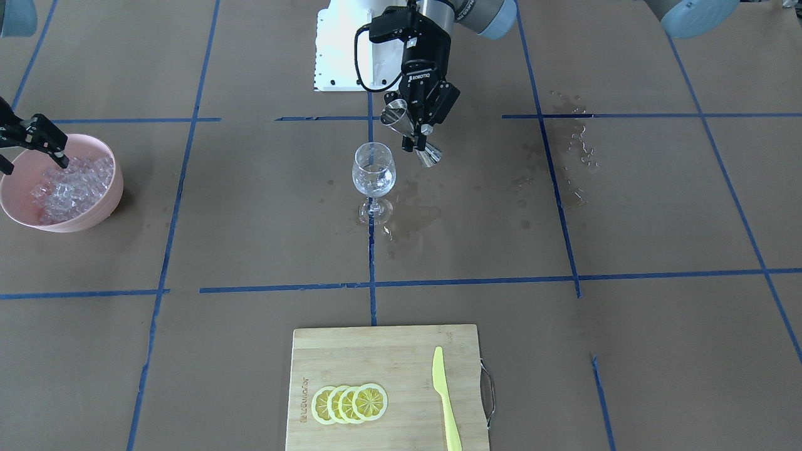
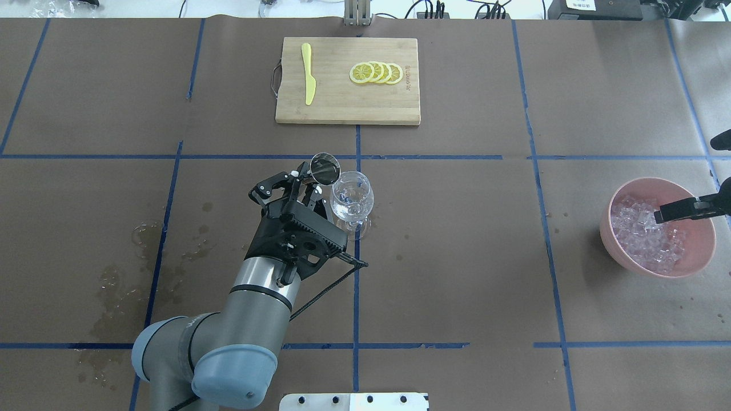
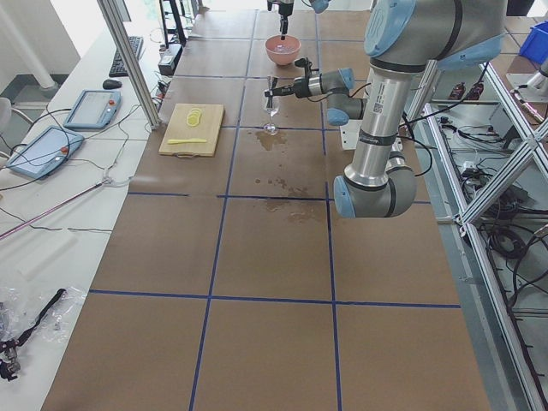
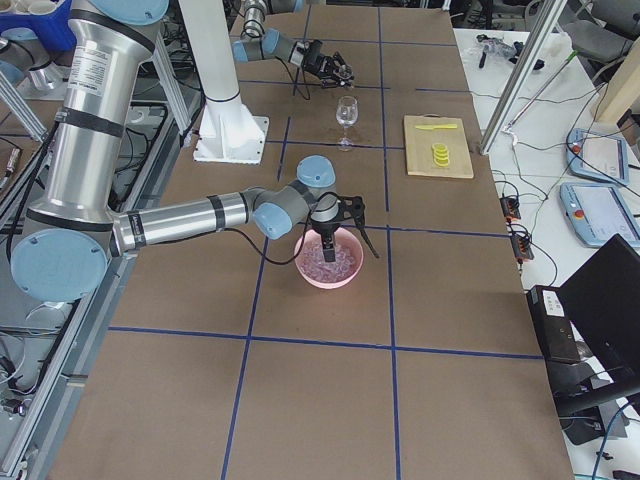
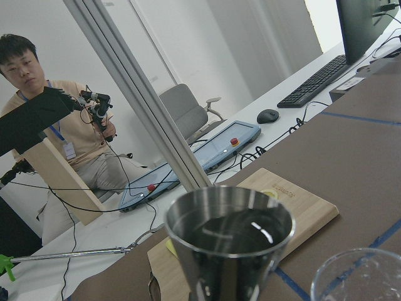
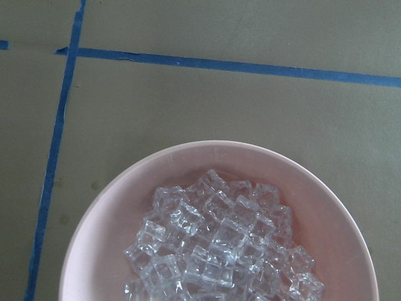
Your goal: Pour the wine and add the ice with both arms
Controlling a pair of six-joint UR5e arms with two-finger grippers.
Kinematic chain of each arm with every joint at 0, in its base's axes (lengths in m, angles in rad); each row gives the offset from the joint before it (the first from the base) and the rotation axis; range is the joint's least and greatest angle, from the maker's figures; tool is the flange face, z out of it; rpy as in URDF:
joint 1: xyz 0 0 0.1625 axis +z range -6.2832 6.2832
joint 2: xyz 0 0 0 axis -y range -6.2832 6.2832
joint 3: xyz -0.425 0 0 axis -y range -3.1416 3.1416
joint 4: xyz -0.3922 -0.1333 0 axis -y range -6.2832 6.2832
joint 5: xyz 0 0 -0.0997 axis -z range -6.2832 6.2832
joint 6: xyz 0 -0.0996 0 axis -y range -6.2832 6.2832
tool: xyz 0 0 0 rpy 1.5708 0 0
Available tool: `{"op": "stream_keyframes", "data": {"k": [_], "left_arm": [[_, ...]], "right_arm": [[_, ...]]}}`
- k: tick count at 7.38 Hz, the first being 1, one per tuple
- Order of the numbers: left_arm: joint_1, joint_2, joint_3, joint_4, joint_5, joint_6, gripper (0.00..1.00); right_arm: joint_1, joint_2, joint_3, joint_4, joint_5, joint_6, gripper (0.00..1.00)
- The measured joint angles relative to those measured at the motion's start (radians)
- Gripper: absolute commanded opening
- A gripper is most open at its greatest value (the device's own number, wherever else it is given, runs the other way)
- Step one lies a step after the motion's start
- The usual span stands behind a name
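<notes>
My left gripper point(image 1: 416, 134) is shut on a steel jigger point(image 1: 413, 134), held tilted in the air just beside the rim of a clear stemmed glass point(image 1: 374, 169) on the robot's side. In the left wrist view the jigger point(image 5: 229, 238) fills the middle and the glass rim point(image 5: 360, 276) shows at lower right. I cannot tell how much wine is in either. My right gripper point(image 1: 34, 166) is open and hangs low over the heap of ice point(image 1: 72, 188) in a pink bowl point(image 1: 94, 216). The right wrist view shows the ice point(image 6: 219, 251), with no fingers in it.
A wooden cutting board point(image 1: 382, 351) with lemon slices point(image 1: 349, 403) and a yellow knife point(image 1: 446, 401) lies at the operators' side. Wet patches point(image 1: 413, 216) mark the paper beside the glass and further out point(image 1: 576, 150). The white pedestal point(image 1: 341, 50) stands behind.
</notes>
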State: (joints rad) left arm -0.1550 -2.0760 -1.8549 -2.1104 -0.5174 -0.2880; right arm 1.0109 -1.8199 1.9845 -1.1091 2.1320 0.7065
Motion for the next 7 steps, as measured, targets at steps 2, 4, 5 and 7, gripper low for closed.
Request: {"op": "stream_keyframes", "data": {"k": [2, 4, 5, 7], "left_arm": [[0.0, -0.003, 0.003, 0.034, 0.029, 0.092, 0.0], [0.0, -0.004, 0.001, 0.051, 0.042, 0.173, 0.0], [0.0, -0.004, 0.002, 0.056, 0.05, 0.21, 0.0], [0.0, -0.008, 0.002, 0.095, 0.062, 0.258, 0.0]], "right_arm": [[0.0, 0.007, -0.001, -0.001, 0.001, 0.006, 1.0], [0.0, 0.013, -0.002, -0.001, 0.001, 0.013, 1.0], [0.0, 0.015, -0.002, -0.001, 0.001, 0.014, 1.0], [0.0, 0.016, -0.003, -0.001, 0.001, 0.016, 1.0]]}}
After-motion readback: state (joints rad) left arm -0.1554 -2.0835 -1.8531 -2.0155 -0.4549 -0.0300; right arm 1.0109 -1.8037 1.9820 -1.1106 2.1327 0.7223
